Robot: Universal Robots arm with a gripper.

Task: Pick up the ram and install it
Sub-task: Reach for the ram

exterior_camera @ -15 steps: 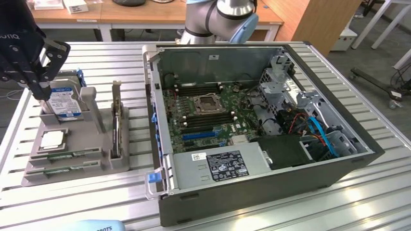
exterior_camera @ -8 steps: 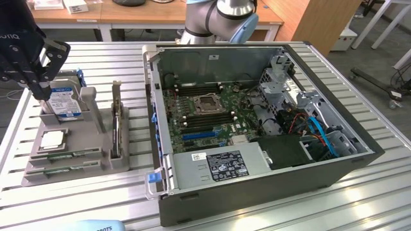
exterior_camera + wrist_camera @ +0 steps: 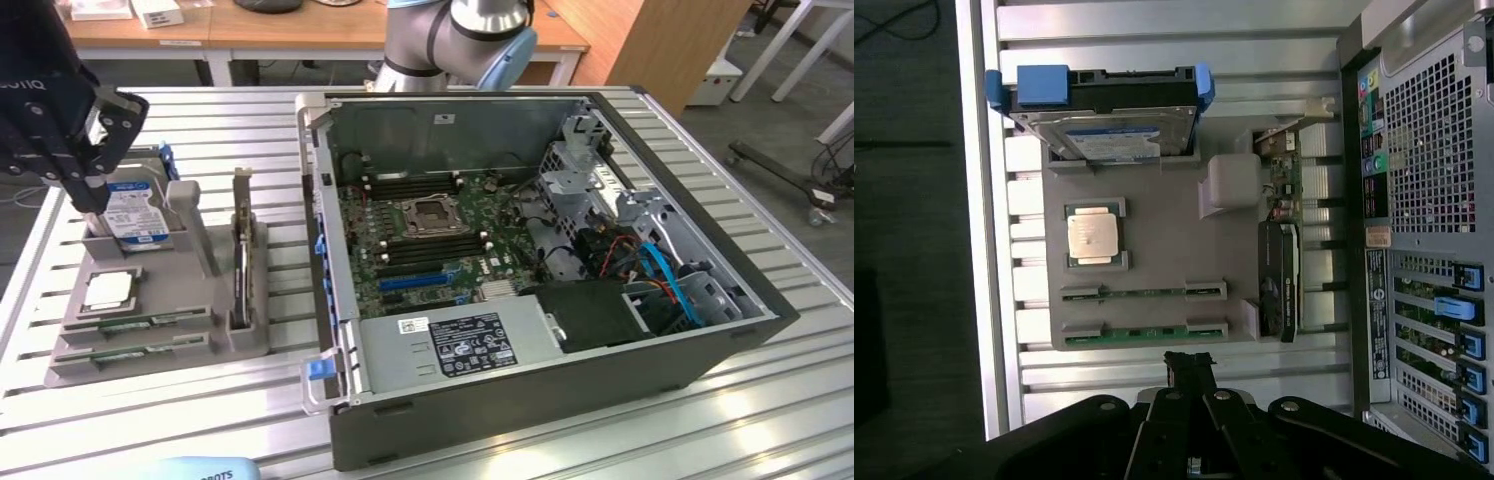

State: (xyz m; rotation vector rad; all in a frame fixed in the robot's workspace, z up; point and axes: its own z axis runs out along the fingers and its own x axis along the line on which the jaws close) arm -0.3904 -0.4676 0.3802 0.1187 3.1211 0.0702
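So here's where I'm at: my pincer (image 3: 1190, 368) is squeezed all the way closed with nothing in it, tips pressed together, hanging up in the air over the slatted table (image 3: 160, 420). Closest to the tips in the wrist view are the two ram sticks (image 3: 1144, 331), standing on their long edges and parallel, each in its own groove of the gray holder (image 3: 1154, 250), side by side but not touching. Neither one's been lifted yet, lol. In the exterior view they sit at the holder's 6 o'clock edge. At about 12 o'clock of the sticks is the square silver cpu (image 3: 1094, 232) in its own pocket. Past that, at the holder's 12 o'clock end, the hard drive (image 3: 1104, 110) with blue rails is propped on edge. Along the holder's 3 o'clock side a dark card (image 3: 1279, 285) stands upright in a slot. Farther out, at 3 o'clock of the holder, the pc case (image 3: 601, 382) lies open with the motherboard (image 3: 427, 235) facing up. There's a bare socket (image 3: 434, 215) in the middle of it, with long black slots at its 12 and 6 o'clock. The power supply (image 3: 454, 345) is at the case's 6 o'clock and the blue cables (image 3: 667, 285) are toward 3 o'clock.
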